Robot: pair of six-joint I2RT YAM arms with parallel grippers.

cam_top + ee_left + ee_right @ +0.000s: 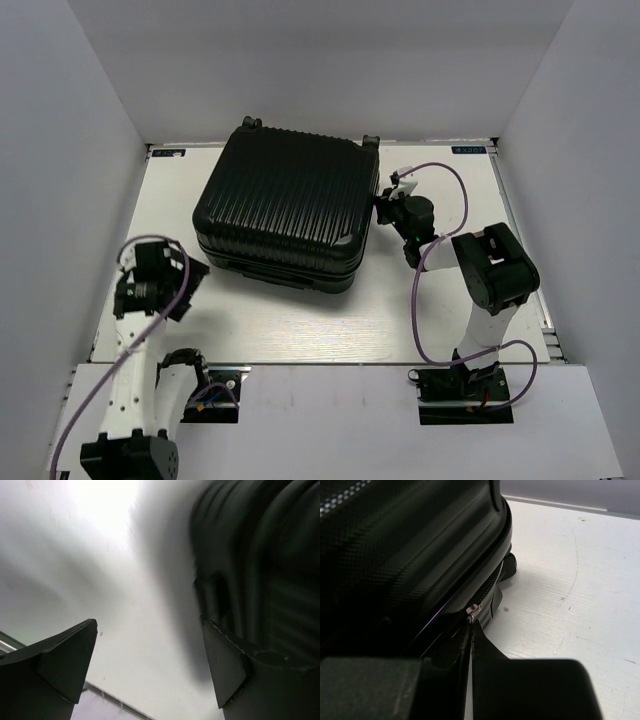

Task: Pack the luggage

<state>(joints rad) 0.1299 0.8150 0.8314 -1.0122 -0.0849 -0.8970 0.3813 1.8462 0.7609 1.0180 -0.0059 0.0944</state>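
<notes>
White walls (330, 60) box in a white surface (300, 330) on three sides. The luggage (290, 205) lies flat and closed on the far middle of that surface, ribbed shell up, with its small wheels (370, 141) at the far edge. The overhead view alone shows this whole layout and both arms at the near edge.

The left hand (188, 272) sits low, near the case's near left corner. Only its wrist view shows its fingers (60, 665) spread wide over bare surface, with the ribbed shell (260, 570) close on the right.

The right hand (386, 206) is at the case's right side. Its wrist view adds the seam: fingers (485, 655) pressed together, tips pinching the small silver zipper pull (474, 610).
</notes>
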